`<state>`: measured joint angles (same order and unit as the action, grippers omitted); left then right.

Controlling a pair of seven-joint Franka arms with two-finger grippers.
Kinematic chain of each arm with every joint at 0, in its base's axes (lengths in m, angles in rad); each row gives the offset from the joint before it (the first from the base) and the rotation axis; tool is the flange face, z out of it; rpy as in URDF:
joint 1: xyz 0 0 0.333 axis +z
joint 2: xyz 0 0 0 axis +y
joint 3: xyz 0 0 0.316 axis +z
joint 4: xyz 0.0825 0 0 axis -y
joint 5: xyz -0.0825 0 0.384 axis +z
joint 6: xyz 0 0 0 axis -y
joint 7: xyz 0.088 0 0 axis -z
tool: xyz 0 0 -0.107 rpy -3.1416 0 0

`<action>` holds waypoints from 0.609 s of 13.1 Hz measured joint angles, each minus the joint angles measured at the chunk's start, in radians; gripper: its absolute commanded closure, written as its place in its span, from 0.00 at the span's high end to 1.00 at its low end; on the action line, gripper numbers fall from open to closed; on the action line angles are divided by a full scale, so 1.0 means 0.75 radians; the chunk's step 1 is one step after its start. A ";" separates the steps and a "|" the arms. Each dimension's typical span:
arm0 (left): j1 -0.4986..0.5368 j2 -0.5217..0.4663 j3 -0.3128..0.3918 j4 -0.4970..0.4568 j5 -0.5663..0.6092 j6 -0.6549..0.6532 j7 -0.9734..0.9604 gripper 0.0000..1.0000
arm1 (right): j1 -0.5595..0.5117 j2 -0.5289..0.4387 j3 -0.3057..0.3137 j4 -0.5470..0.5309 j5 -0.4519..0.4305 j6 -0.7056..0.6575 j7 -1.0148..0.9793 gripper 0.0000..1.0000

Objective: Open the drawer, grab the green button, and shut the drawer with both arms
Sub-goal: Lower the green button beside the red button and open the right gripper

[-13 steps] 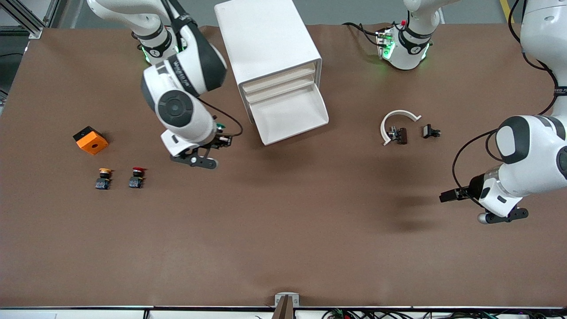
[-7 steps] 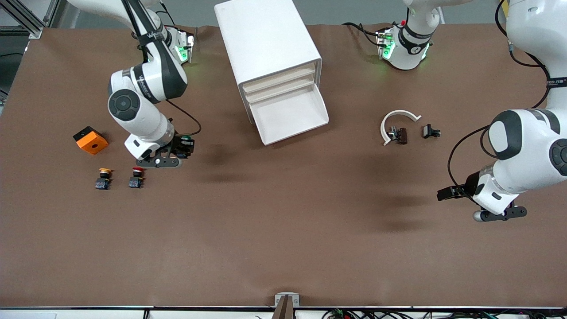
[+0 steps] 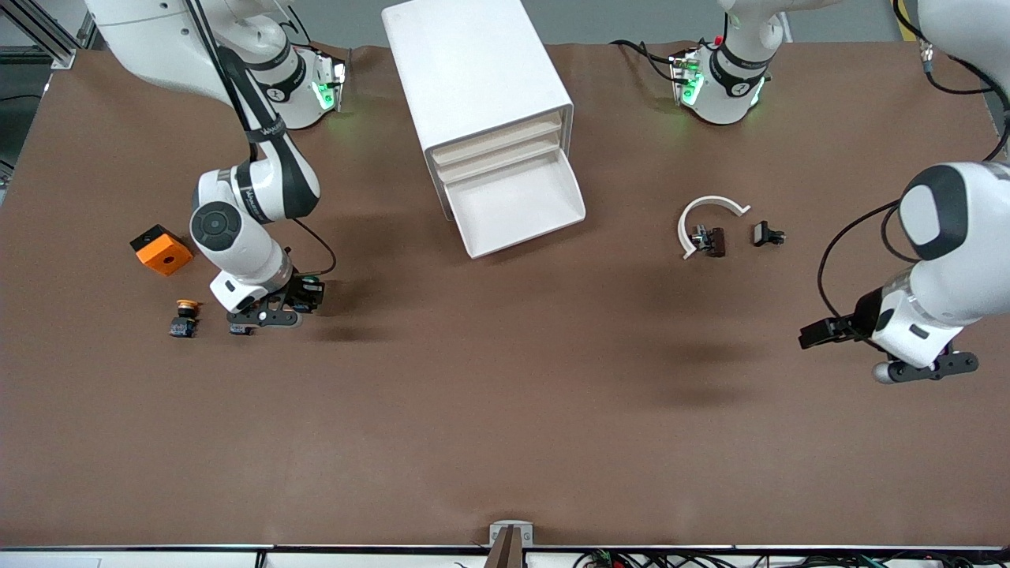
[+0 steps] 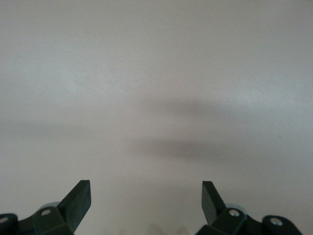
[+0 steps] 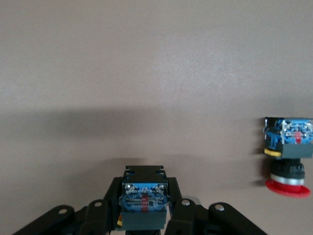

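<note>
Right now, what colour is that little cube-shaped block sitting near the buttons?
Orange, with a dark hole on top and a black side. The block shows best in the front view.

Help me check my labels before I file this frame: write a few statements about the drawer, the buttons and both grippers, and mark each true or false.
1. The lowest drawer of the white cabinet stands open. True.
2. The right gripper is shut on the button. True.
3. The left gripper holds a button. False: its fingers are open with nothing between them, over the bare table toward the left arm's end.
4. The red-capped button lies in the drawer. False: it lies on the table beside the right gripper.
5. The orange block lies nearer to the front camera than the yellow-capped button. False: it lies farther.
</note>
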<state>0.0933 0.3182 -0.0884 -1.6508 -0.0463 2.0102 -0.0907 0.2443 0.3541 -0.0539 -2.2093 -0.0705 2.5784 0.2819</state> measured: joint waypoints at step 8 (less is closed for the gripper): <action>0.005 -0.195 -0.004 -0.005 0.000 -0.199 0.041 1.00 | -0.037 0.098 0.001 0.002 -0.041 0.072 -0.002 0.00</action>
<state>0.0972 0.1718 -0.0910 -1.6543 -0.0462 1.8608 -0.0600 0.2169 0.4274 -0.0533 -2.2081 -0.1014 2.6321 0.2805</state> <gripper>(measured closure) 0.000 0.581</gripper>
